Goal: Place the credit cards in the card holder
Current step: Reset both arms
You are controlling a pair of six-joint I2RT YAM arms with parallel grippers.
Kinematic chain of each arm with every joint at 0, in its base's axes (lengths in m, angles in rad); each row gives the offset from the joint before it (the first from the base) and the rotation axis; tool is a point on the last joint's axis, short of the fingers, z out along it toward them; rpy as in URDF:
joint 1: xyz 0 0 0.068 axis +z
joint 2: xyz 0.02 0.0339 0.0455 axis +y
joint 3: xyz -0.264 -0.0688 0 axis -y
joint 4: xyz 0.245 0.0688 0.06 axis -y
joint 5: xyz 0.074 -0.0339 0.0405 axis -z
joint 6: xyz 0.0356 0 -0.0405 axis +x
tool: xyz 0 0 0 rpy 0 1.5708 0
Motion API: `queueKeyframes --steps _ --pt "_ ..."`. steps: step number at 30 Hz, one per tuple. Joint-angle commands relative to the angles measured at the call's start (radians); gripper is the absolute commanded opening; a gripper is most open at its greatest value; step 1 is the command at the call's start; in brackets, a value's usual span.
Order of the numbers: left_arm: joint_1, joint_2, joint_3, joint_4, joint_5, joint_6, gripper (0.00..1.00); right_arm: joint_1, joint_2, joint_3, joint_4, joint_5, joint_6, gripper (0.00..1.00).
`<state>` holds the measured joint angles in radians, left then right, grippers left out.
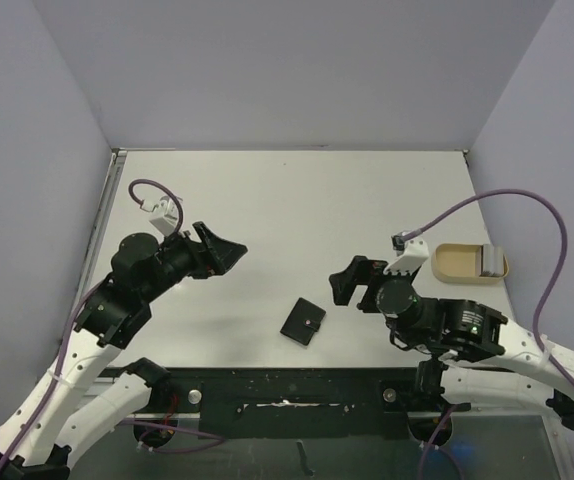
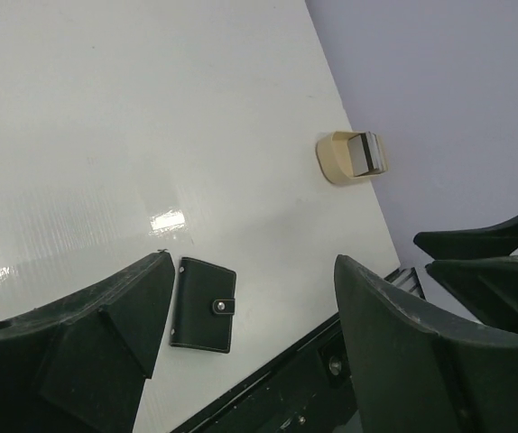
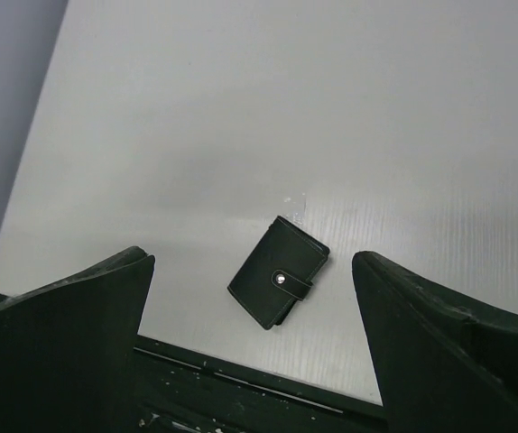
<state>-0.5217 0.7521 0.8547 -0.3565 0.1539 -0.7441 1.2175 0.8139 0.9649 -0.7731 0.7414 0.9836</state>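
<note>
Snapped shut, the wallet (image 1: pixel 303 321) lies flat; the left gripper (image 1: pixel 227 251) and right gripper (image 1: pixel 352 285) flank it, jaws apart and empty, seemingly readied to open it. The cards (image 1: pixel 489 261) sit in a tray (image 1: pixel 454 262) well right of it.

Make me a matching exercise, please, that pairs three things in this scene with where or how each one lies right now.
Things:
1. card holder
2. credit cards
3. tan tray

Place or state:
A. sits at the right edge of the table
B. black, snapped shut, flat on the table near its front edge
C. grey, resting inside the tray at one end

Pairs: 1-B, 2-C, 3-A
</note>
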Motion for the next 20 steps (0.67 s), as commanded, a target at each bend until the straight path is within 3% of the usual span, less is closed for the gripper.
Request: queueKeyframes --steps 1,10,20 --pt "0.004 -0.023 -0.027 -0.012 0.017 -0.011 0.72 -0.006 -0.102 -0.012 -0.016 0.057 0.05 0.97" --pt "0.005 -0.069 -0.121 0.064 0.061 -0.049 0.73 -0.004 -0.243 -0.142 0.047 0.033 0.138 0.98" --pt "0.005 -0.064 -0.138 0.126 0.067 -0.045 0.73 -0.006 -0.208 -0.094 0.046 -0.002 0.124 0.97"
